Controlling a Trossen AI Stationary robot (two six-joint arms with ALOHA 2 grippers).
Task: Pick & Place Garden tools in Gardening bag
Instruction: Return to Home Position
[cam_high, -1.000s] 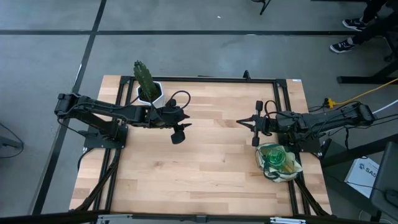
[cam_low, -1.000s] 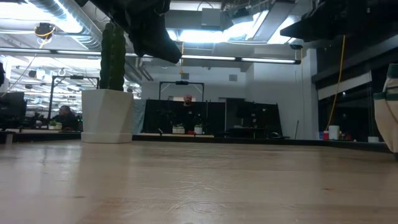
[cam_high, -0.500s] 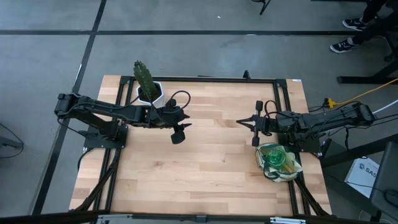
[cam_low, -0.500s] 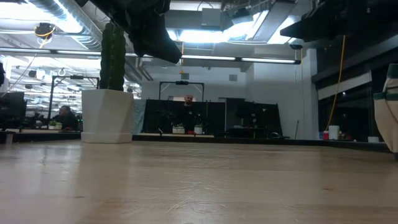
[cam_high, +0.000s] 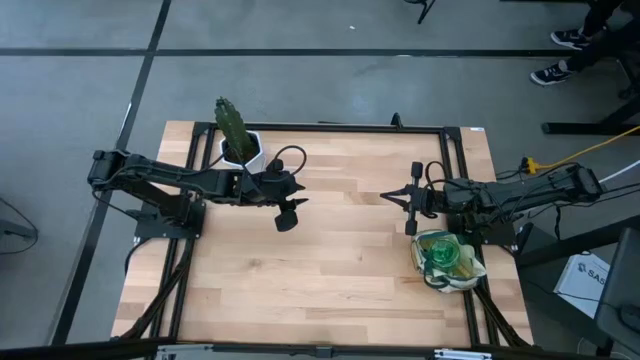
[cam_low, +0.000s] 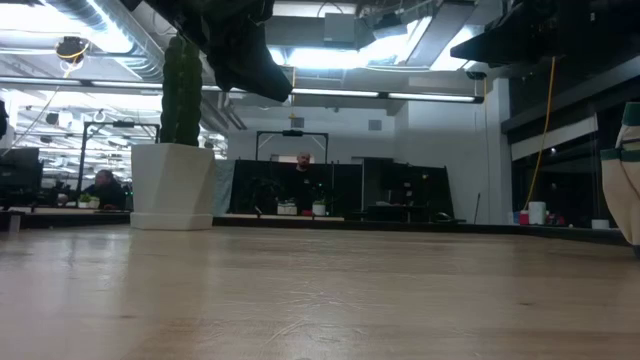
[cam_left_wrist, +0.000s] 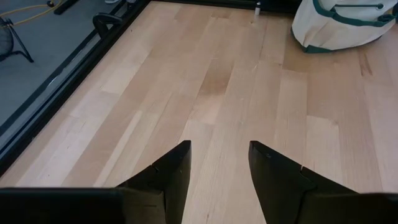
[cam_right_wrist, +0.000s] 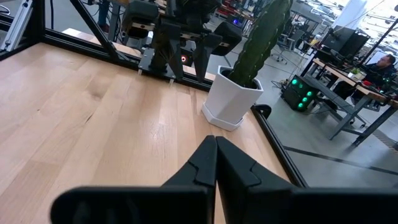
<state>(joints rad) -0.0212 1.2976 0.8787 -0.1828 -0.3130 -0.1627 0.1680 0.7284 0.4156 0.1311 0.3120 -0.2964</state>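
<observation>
The left gripper (cam_high: 293, 203) is hovering over the light wooden table (cam_high: 330, 285) near the tall green cactus in its white faceted pot (cam_high: 238, 145), its two fingers standing apart and holding nothing. The right gripper (cam_high: 384, 197) is pointing toward the table's middle with its fingers pressed together on nothing. In this high view the small cream fabric gardening bag with dark green trim (cam_high: 468, 274) is sitting at the table's right edge, just beside the right gripper's arm, and the green translucent spray bottle (cam_high: 440, 254) is resting inside it. Whether other garden tools are lying beneath it cannot be told, and no loose tool is showing on the wood. Both arms are reaching inward roughly level, their grippers facing each other and well apart. In the low view the left gripper is hanging in from above, clear of the boards and in front of the cactus, with only an edge of the bag (cam_low: 630, 190) showing at the side. In the left wrist view the parted fingers are framing bare wood, with the bag (cam_left_wrist: 339, 25) lying well ahead. In the right wrist view the fingers are meeting in a closed point aimed toward the cactus pot (cam_right_wrist: 233, 99). The packing is looking finished, so the step in hand is likely the retreat to rest. That calls for each arm folding back toward its own base, the right one clearing the bag's handles and the left one the cactus.
</observation>
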